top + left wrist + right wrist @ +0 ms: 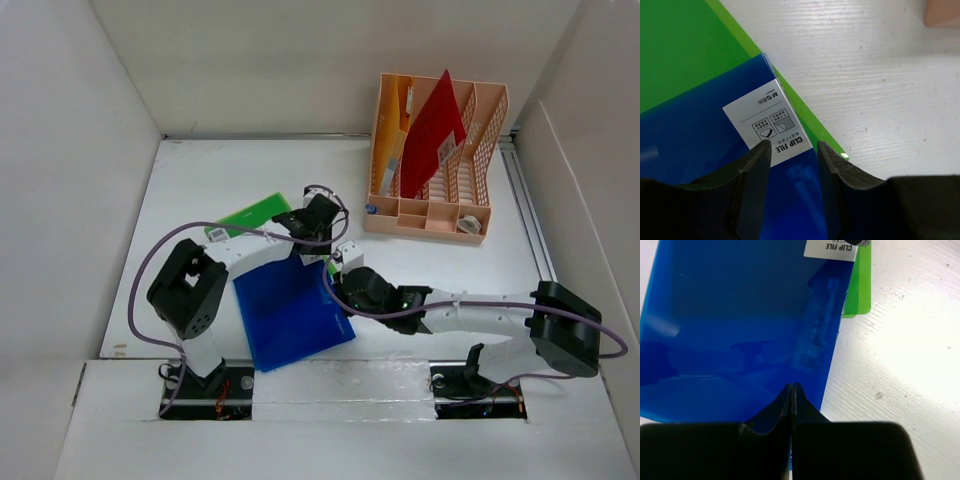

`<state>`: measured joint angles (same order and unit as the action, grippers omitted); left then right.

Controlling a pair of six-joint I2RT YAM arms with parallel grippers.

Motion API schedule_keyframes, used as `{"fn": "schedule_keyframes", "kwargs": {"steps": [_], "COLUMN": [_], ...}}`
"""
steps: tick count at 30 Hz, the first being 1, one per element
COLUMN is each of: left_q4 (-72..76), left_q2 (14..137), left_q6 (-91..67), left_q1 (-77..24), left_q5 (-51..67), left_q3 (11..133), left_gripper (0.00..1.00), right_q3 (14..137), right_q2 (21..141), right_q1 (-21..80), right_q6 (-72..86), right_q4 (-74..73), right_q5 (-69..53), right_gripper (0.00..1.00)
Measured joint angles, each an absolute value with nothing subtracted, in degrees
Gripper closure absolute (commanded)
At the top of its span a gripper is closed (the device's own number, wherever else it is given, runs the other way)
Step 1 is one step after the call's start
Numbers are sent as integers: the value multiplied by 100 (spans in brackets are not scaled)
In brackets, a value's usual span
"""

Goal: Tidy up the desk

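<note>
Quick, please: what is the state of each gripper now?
Left gripper: open, straddling the label on the blue folder.
Right gripper: shut, nothing visibly held.

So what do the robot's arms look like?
The left arm and right arm are white links joined by chunky black blocks. Thin purple cables loop along both. The left pincer and right pincer each have two black, pointed fingers. I can't see any writing on them.

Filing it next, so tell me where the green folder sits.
In the top view the green folder lies flat on the desk, left of centre, its near part under the blue folder by the left gripper.
</note>
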<state>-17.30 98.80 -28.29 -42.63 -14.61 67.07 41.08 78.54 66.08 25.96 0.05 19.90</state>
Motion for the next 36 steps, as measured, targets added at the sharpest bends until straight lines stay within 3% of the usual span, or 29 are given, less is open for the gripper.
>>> {"fn": "schedule_keyframes", "kwargs": {"steps": [2, 3, 4, 8, 12, 13, 14, 19, 24, 36], "left_q4": [-1584, -1529, -1448, -1181, -1105, -1122, -1166, -1551, -1883, -1992], "left_q2": [9712, 9555, 9376, 8228, 6842, 6460, 6095, 4978, 5070, 5728], "left_q6": [-2954, -3022, -3087, -3557, -4152, -4316, -4447, -5210, -5804, -6215], "left_q1": [-4198, -4150, -4064, -3382, -2788, -2714, -2679, -2606, -2600, -2547], "left_q5": [-1498, -1492, -1463, -1398, -1570, -1634, -1710, -2018, -2121, -2067], "left_q3": [6493, 6305, 6088, 4976, 4021, 3809, 3638, 3238, 2961, 2530], "left_gripper": [66, 66, 65, 61, 56, 43, 37, 29, 31, 48], "right_q3": [4095, 4064, 4027, 3879, 3837, 3813, 3802, 3653, 3538, 3479], "right_q2": [7889, 7924, 7959, 8337, 8591, 8600, 8589, 8591, 8899, 9762], "right_q1": [6608, 6608, 6608, 6576, 6418, 6331, 6250, 5717, 5100, 4289], "right_q6": [2641, 2683, 2716, 2840, 2991, 3052, 3107, 3341, 3470, 3719], "right_q4": [145, 248, 342, 576, 685, 760, 832, 1087, 1566, 3210], "right_q5": [1940, 1903, 1874, 1734, 1540, 1483, 1439, 1050, 82, -2196], "right_gripper": [97, 91, 76, 50, 44, 42, 41, 38, 36, 34]}}
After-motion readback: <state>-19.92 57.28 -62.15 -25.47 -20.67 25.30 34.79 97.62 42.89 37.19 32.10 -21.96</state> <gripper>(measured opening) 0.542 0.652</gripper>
